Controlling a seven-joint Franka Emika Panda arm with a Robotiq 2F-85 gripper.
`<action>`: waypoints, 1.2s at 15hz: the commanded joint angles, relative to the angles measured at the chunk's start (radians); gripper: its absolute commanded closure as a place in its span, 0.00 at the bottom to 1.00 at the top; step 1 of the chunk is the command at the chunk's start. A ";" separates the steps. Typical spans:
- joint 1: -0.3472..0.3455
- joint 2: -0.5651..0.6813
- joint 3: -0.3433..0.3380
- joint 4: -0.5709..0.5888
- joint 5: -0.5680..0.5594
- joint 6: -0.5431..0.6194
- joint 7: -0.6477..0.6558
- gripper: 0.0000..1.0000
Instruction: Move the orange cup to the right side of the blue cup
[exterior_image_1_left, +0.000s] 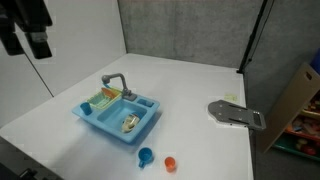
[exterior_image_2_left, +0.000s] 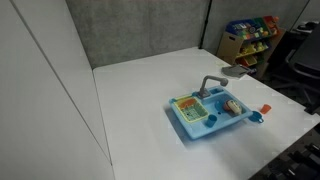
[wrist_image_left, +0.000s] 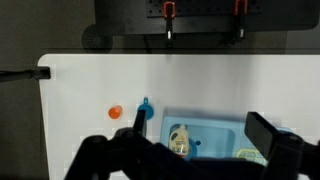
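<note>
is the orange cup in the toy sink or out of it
Out. The small round orange plastic cup sits on the white table beside the small blue cup, clear of the blue toy sink.

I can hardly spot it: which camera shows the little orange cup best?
An exterior view: there the orange cup looks largest, nothing hiding it. In the other exterior view it is only an orange speck.

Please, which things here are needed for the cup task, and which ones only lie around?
For the job: orange cup, blue cup.
Only lying about: blue toy sink, grey flat object.
</note>
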 joint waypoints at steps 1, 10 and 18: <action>0.023 -0.025 0.001 0.029 0.031 -0.050 -0.021 0.00; 0.068 -0.034 -0.004 0.035 0.098 -0.035 -0.066 0.00; 0.060 -0.024 0.006 0.020 0.095 -0.026 -0.056 0.00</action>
